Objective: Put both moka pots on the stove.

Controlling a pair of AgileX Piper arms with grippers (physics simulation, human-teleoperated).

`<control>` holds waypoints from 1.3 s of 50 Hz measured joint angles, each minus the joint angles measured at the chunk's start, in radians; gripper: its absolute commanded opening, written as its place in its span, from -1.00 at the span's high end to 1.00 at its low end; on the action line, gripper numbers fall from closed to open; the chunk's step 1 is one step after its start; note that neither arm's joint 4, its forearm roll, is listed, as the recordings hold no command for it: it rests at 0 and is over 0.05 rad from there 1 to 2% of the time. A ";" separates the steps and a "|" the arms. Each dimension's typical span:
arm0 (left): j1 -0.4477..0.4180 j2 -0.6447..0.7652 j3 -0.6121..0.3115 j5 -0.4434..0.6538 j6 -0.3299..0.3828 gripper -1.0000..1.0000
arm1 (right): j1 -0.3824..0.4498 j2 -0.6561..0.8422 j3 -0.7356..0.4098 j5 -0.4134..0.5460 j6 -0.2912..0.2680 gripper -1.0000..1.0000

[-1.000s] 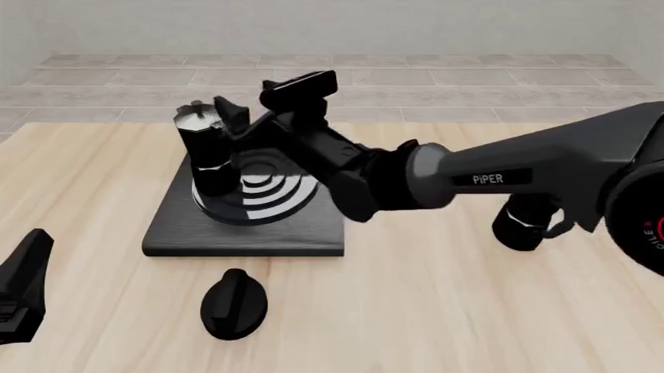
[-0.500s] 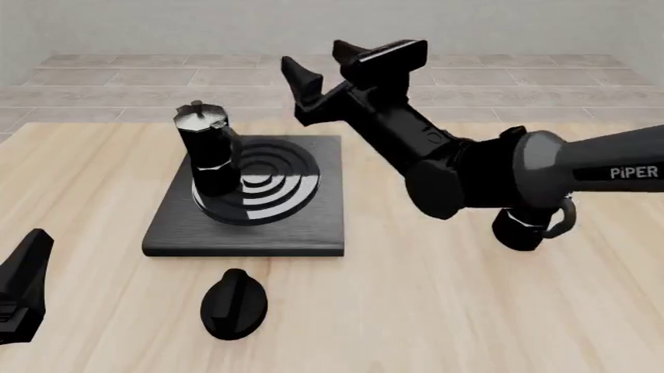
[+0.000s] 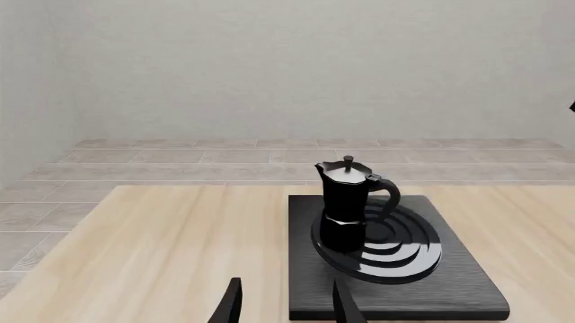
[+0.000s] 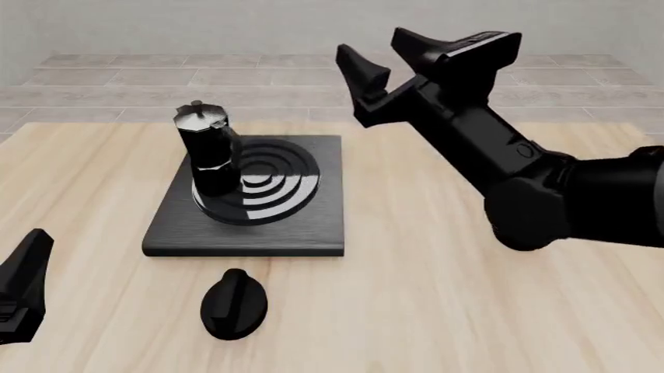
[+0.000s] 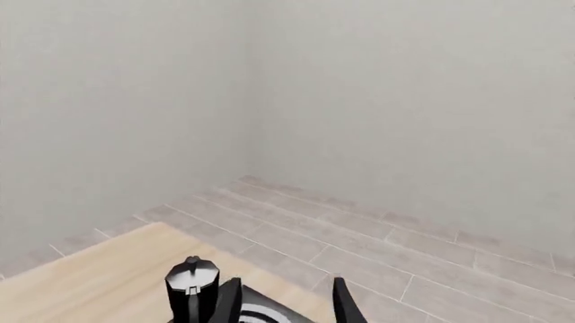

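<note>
Front view: the right gripper (image 4: 415, 58) has risen higher and further right of the stove (image 4: 249, 198) than half a second ago, fingers apart and empty. One moka pot (image 4: 205, 148) stands upright on the stove's rings; a black oval knob (image 4: 233, 304) lies nearer on the table (image 4: 436, 295). The left gripper (image 4: 21, 287) sits at the left edge, its state unclear here.

Left wrist view: its fingertips (image 3: 229, 306) stand apart, and the pot's handle (image 3: 386, 195) shows.

Right wrist view: the pot's lid (image 5: 192, 274) and upper body and part of the stove's rings appear, with the table and wall.
</note>
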 measured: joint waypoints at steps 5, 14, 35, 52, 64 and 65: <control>0.000 0.000 0.000 0.000 0.000 -1.00 | -0.006 -0.052 0.048 0.014 -0.001 -1.00; 0.000 0.000 0.000 0.000 0.000 -1.00 | -0.032 -0.164 0.136 0.071 -0.005 -1.00; 0.000 0.000 0.000 0.000 0.000 -1.00 | -0.181 -0.478 0.310 0.315 0.011 -1.00; 0.000 0.000 0.000 0.000 0.000 -1.00 | -0.292 -0.691 0.384 0.527 0.024 -1.00; 0.000 0.000 0.000 0.000 0.000 -1.00 | -0.376 -0.787 0.433 0.647 0.033 -1.00; 0.000 0.000 0.000 0.000 0.000 -1.00 | -0.382 -0.793 0.437 0.655 0.034 -1.00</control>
